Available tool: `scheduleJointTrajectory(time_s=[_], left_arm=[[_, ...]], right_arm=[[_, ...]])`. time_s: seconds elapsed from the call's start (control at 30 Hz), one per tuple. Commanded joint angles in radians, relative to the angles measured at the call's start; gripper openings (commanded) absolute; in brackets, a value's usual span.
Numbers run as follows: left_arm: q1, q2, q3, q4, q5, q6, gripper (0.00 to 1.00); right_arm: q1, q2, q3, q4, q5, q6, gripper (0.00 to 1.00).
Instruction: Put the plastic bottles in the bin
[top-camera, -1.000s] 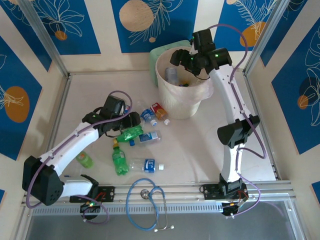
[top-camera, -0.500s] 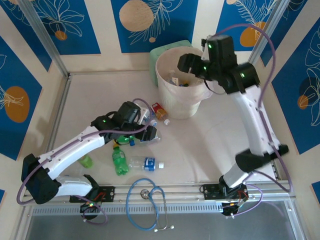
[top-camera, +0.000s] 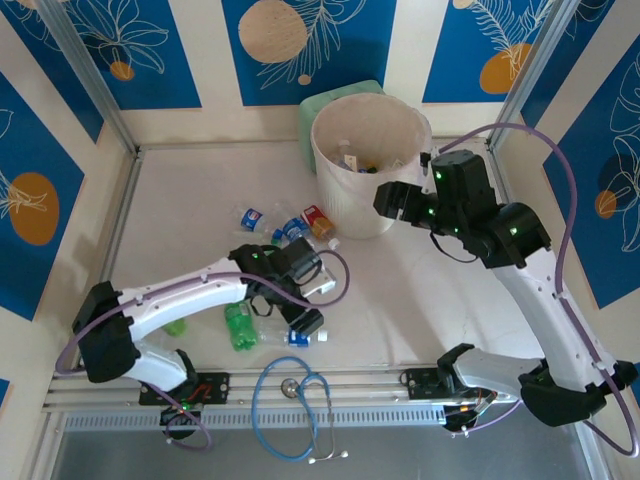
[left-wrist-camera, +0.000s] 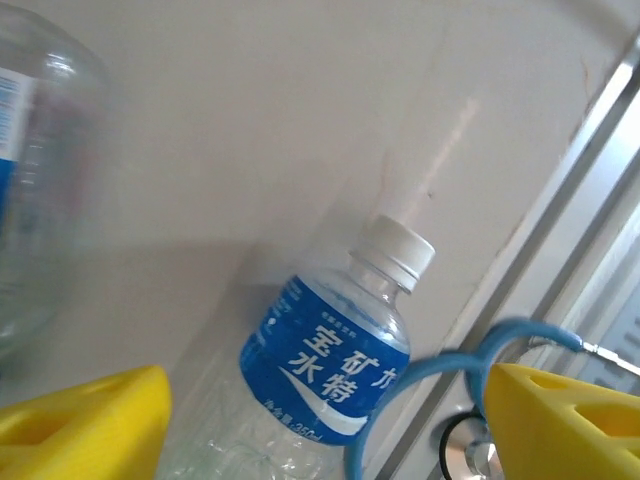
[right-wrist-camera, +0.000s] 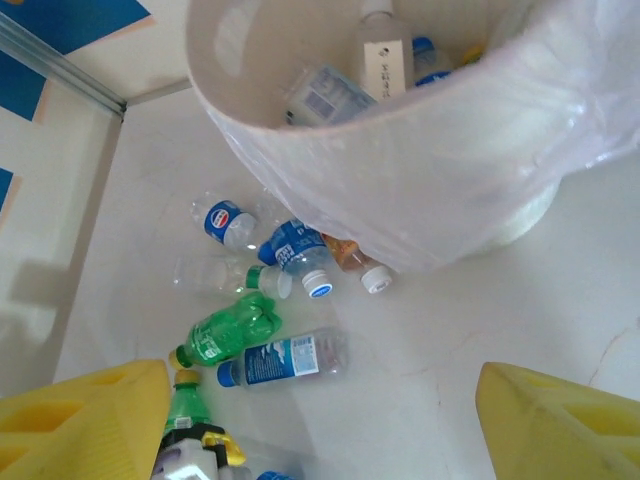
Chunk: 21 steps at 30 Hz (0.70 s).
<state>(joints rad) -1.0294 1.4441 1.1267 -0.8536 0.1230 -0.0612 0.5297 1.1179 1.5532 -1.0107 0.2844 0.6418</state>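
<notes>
Clear plastic, blue-labelled, a bottle (left-wrist-camera: 325, 365) lies on the counter (left-wrist-camera: 250, 120) under the nearer left end effector (left-wrist-camera: 320, 425), fingers apart either side, its cap toward 3 o'clock. The bin (top-camera: 350, 215) stands at 1 o'clock, where the right end effector (right-wrist-camera: 320, 425) hovers, spread and empty.

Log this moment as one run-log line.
left pincer open over blue-label water bottle | right pincer open, empty, near bin | loose bottles on table
</notes>
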Motion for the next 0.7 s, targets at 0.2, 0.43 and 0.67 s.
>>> scheduleJointTrajectory(time_s=[0.2,0.43,0.67], left_arm=[[-0.106,0.053,-0.031,-0.028,-0.052,0.092,0.88],[-0.131,0.112,-0.051,-0.025,-0.126,0.125,0.90],[-0.138,0.175,-0.055,0.006,-0.179,0.153,0.93]], right_arm=[[-0.022,-0.100,-0.089,0.009,-0.007,0.076,0.81],[-0.044,-0.131,-0.121,0.018,-0.034,0.097,0.81],[-0.064,-0.149,-0.161,0.026,-0.068,0.119,0.81]])
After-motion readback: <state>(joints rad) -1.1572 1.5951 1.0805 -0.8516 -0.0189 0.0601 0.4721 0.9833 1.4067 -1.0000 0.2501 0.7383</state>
